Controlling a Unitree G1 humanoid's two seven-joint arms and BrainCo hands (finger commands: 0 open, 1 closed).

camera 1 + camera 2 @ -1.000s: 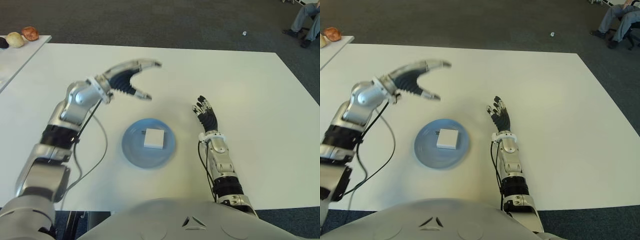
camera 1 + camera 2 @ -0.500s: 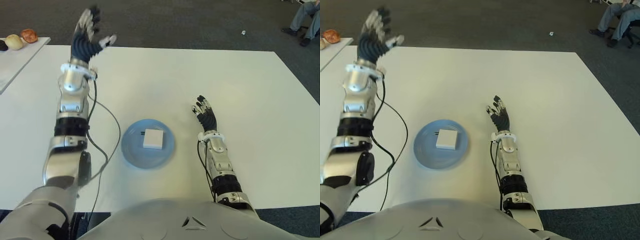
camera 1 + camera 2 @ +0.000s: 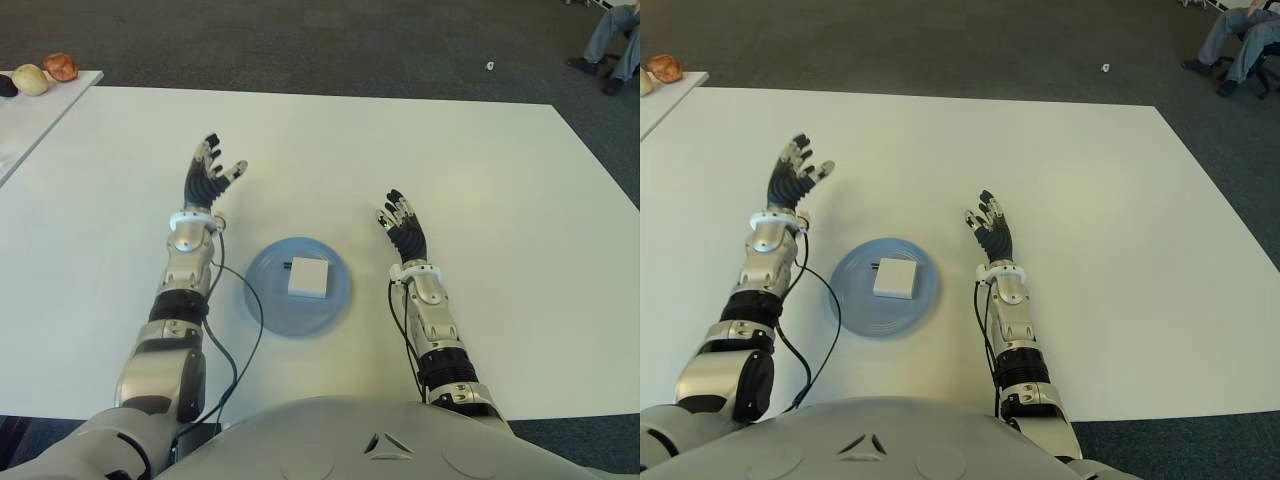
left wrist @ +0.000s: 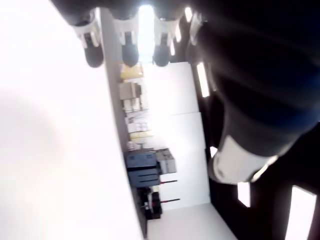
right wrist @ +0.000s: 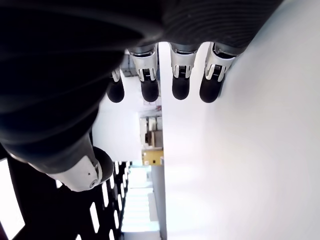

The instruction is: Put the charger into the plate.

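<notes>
Black-padded fingers (image 3: 207, 172) on my left hand (image 3: 205, 185) are fanned out straight, thumb splayed to the inside, nothing in them; the left wrist view confirms it, fingertips extended with only white table and the room beyond. Right hand (image 3: 403, 228): same posture, fingers (image 5: 181, 75) stretched flat and slightly spread, nothing held. The right wrist view shows four tips in a row against the tabletop, no object between them and the thumb.

Both palms sit over the white table (image 3: 480, 180), one on each side of the plate (image 3: 262, 300), clear of its rim. Left hand is further from me than the plate and off to its left; right hand is level with the plate's far edge, to its right. I cannot tell from the eye views whether either hand touches the surface.

Charger (image 3: 308, 277): white square block lying flat inside the blue plate, a little toward the far right of centre, with what looks like a short dark prong on its left edge. Nothing touches it.

Judgement: placement looks complete. Open, unloaded hands flanking the plate read as a neutral posture, keeping fingers away from the rim so nothing gets nudged.

Off-task: three small round items (image 3: 32, 76) on a side table at far left; a seated person's legs (image 3: 612, 35) at top right.
</notes>
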